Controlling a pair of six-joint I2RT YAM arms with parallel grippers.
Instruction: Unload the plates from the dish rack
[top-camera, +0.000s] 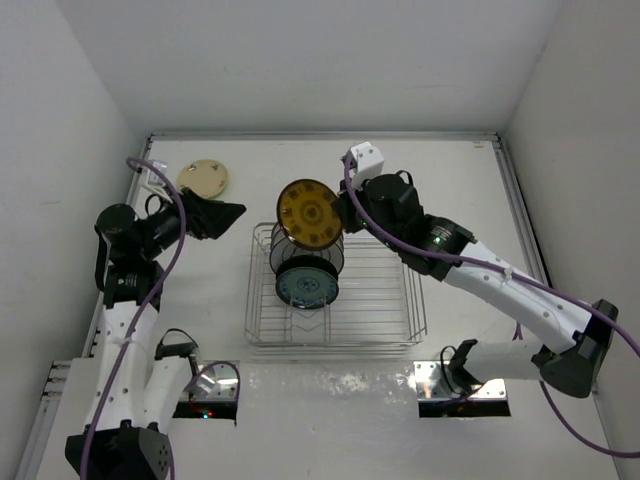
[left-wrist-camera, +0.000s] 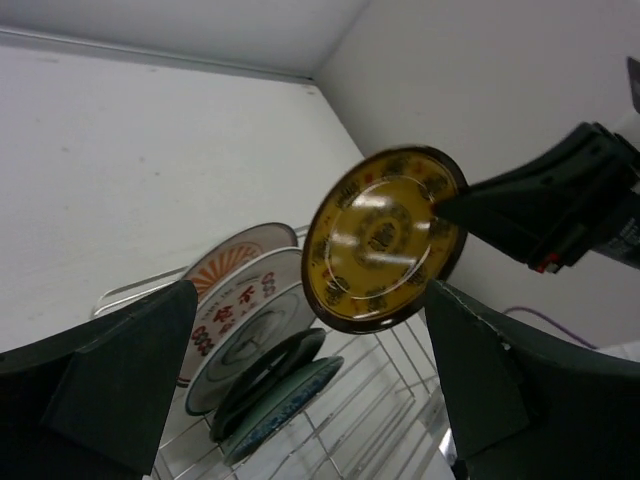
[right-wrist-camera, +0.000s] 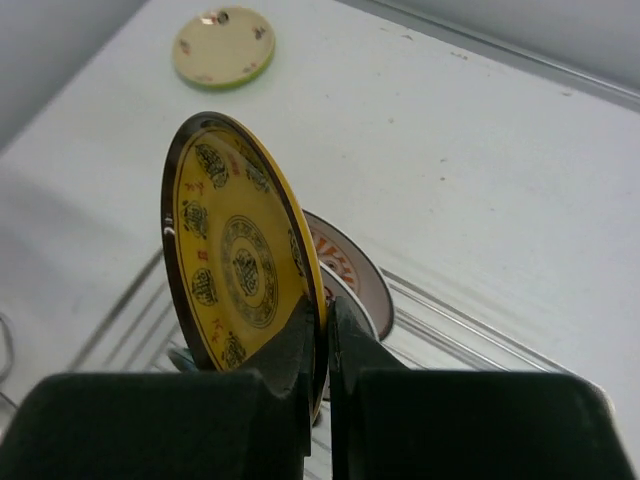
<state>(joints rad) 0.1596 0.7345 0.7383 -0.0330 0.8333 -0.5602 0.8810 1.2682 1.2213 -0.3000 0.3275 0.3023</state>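
Reaching over rack (top-camera: 390, 300), R claw (right-wrist-camera: 326, 318) pinches yellow plate (top-camera: 309, 212) upright.

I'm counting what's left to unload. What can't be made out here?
- Top view: the yellow plate overlaps the racked plates in the dish rack; their count is unclear.
- Left wrist: the left gripper's fingers and the bottom edge cut off the rack.
- Right wrist: the right gripper hides most of the rack.

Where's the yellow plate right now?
Top view, center: the yellow plate is pinched by its rim in the right gripper, above the racked plates in the dish rack.
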